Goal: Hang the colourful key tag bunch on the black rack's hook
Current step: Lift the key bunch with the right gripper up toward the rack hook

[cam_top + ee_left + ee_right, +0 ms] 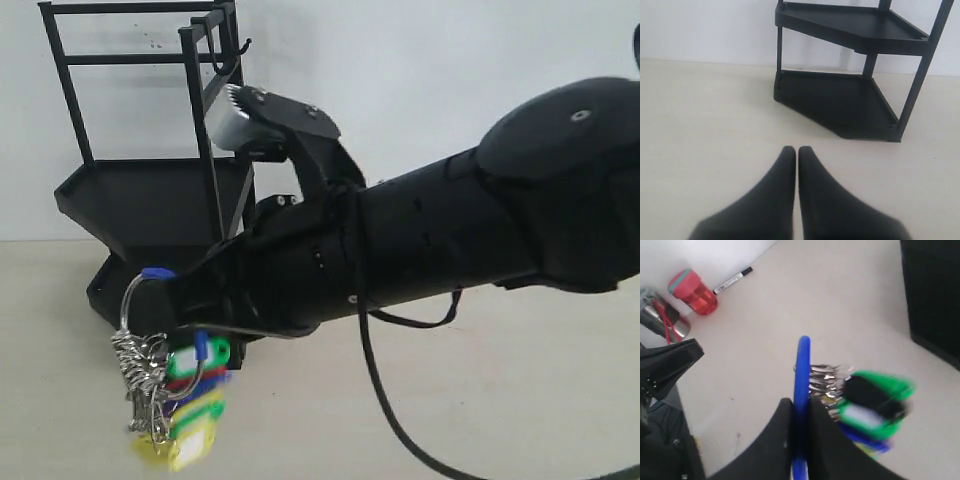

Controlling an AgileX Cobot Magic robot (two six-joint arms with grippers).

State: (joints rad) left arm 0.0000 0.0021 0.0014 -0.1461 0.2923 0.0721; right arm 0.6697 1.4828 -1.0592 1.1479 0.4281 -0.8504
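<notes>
The colourful key tag bunch (182,400) dangles low at the left of the exterior view, with green, blue and yellow tags under silver rings. My right gripper (801,402) is shut on its blue loop (803,360), and the blurred tags (872,405) hang beside the fingers. Behind it stands the black rack (150,190), its hook (240,48) high on the top rail, well above the bunch. My left gripper (792,150) is shut on nothing above the table, facing the rack's lower tray (840,102).
The right arm (450,230) stretches across the exterior view in front of the rack. A red bottle (691,290), a marker (733,280) and a silver object (660,320) lie on the table in the right wrist view.
</notes>
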